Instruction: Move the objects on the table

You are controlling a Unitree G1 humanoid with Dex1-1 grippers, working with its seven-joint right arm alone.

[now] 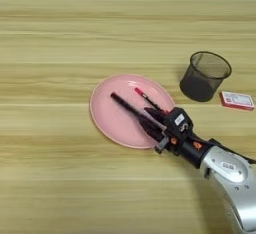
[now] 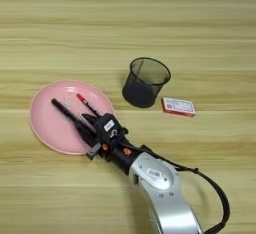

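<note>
A slim all-black marker (image 1: 127,106) lies slantwise on the round pink plate (image 1: 107,120). Beside it on the plate lies a black marker with a red cap (image 1: 146,98). My right gripper (image 1: 151,120) reaches in from the lower right over the plate's right edge. Its two black fingers stand apart, open, with the near end of the all-black marker between them. The gripper's body covers the lower end of the red-capped marker. A small flat red-and-white box (image 2: 178,106) rests on the wooden table (image 1: 60,38), right of the plate.
A black mesh cup (image 2: 145,82) stands upright between the plate and the box, just beyond my forearm (image 2: 155,178). A black cable (image 2: 220,203) loops off the forearm at the lower right.
</note>
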